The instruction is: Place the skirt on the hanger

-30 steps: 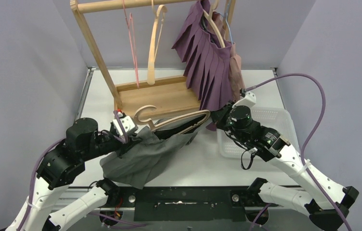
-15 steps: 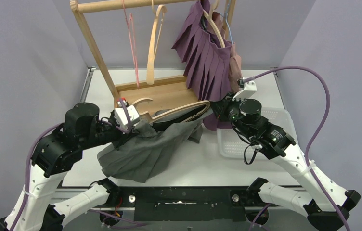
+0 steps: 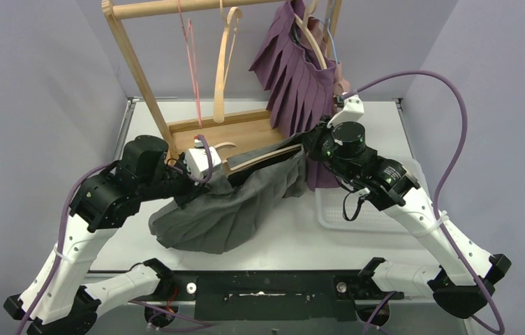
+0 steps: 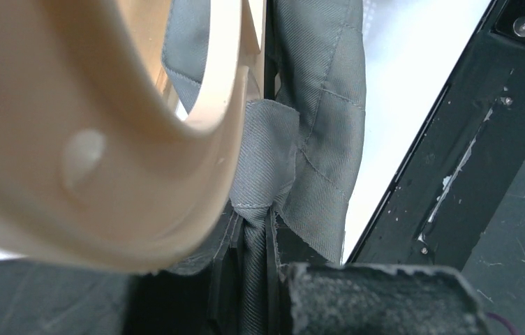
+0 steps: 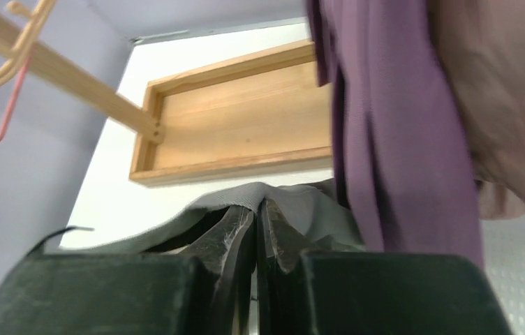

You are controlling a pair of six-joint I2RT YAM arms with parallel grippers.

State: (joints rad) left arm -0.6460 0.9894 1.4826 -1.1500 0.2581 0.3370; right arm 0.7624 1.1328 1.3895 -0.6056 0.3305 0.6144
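The grey skirt (image 3: 225, 209) hangs between my two grippers above the white table, with a wooden hanger (image 3: 260, 158) inside its waistband. My left gripper (image 3: 200, 174) is shut on the left end of the waistband; in the left wrist view the grey cloth (image 4: 260, 230) is pinched between the jaws and the pale hanger (image 4: 141, 139) fills the left. My right gripper (image 3: 310, 142) is shut on the right end of the waistband; in the right wrist view the grey skirt (image 5: 274, 195) is folded over the closed jaws. The lower skirt hangs free above the table.
A wooden clothes rack (image 3: 134, 66) with a tray base (image 3: 228, 139) stands behind. It carries a purple pleated skirt (image 3: 301, 84), a spare wooden hanger (image 3: 225, 63) and a red wire hanger (image 3: 193, 56). A white basket (image 3: 357, 209) lies under my right arm.
Both grippers have lifted the skirt and hanger and carried them back toward the rack. The skirt hangs higher.
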